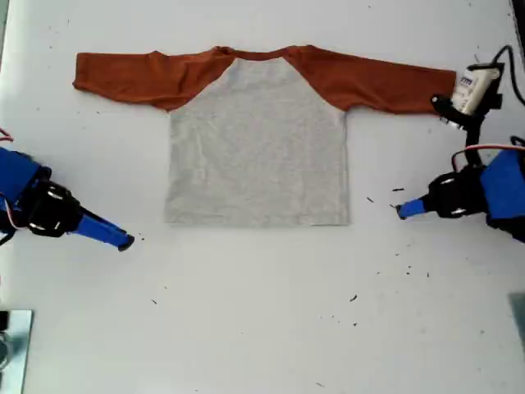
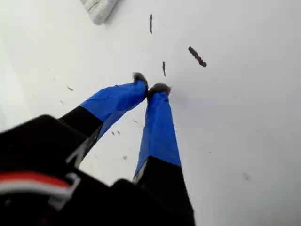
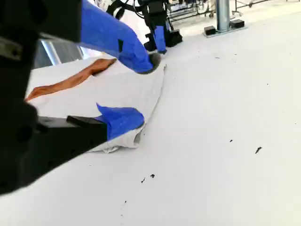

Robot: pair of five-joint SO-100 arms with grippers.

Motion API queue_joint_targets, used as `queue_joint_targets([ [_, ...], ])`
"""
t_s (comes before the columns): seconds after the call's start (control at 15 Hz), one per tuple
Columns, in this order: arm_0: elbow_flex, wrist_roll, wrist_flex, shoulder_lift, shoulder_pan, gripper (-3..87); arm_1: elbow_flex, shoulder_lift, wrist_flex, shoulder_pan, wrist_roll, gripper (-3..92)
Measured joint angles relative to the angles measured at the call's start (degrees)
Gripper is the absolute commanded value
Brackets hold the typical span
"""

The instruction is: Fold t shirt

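Note:
The t shirt [image 1: 258,139] lies flat on the white table, grey body toward the front, rust-orange sleeves [image 1: 123,78] spread to both sides; no print shows. My first gripper [image 1: 402,211] rests shut at the exterior view's right, a short way off the hem's corner [image 2: 99,8], with nothing between its blue fingers [image 2: 151,88]. My second gripper [image 1: 123,240] sits at the exterior view's left, apart from the other hem corner. Its jaws stand open [image 3: 141,92] facing the shirt's edge [image 3: 136,136], empty.
A white device with black cables [image 1: 472,90] stands by the sleeve end at the exterior view's right. Dark specks [image 1: 397,190] dot the table near my first gripper. A metal object [image 1: 12,345] sits at the exterior view's lower left corner.

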Motion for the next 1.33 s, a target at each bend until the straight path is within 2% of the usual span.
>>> queue_joint_targets([
  [0.2,0.00,0.00,0.00,0.00,-3.60,16.0,0.09,0.09,-1.85,2.02,-0.35,3.5],
  [0.27,0.00,0.00,0.00,0.00,-5.01,4.3,0.09,0.09,-1.85,2.64,0.79,3.4],
  [0.33,0.00,0.00,0.00,0.00,-7.12,-0.2,0.09,0.09,-1.85,3.52,1.41,3.3],
  [0.53,0.00,0.09,-0.35,0.00,-14.33,-0.2,-0.79,0.09,0.53,8.17,0.62,3.3],
  [0.67,0.00,3.52,-1.93,0.00,-12.66,-0.2,-6.15,-1.76,5.45,13.97,-3.16,3.3],
  [0.8,0.00,5.36,-2.11,0.00,-12.66,-0.2,-16.96,-12.13,8.44,22.50,-11.51,3.3],
  [1.0,0.00,5.45,-0.88,0.00,-11.78,-0.3,-39.81,-37.00,10.72,43.59,-28.56,3.5],
  [1.07,0.00,5.45,-0.53,0.00,-11.78,-0.3,-47.46,-43.95,12.22,50.62,-33.49,8.3],
  [1.2,0.00,5.45,-0.35,0.00,-11.78,-0.3,-61.70,-55.63,15.91,64.51,-43.33,32.3],
  [1.27,0.00,5.45,-0.35,0.00,-11.78,-0.3,-66.80,-60.21,16.96,70.84,-47.64,33.6],
  [1.33,0.00,5.45,-0.35,0.00,-11.78,-0.3,-69.35,-63.81,16.79,74.62,-51.59,30.5],
])
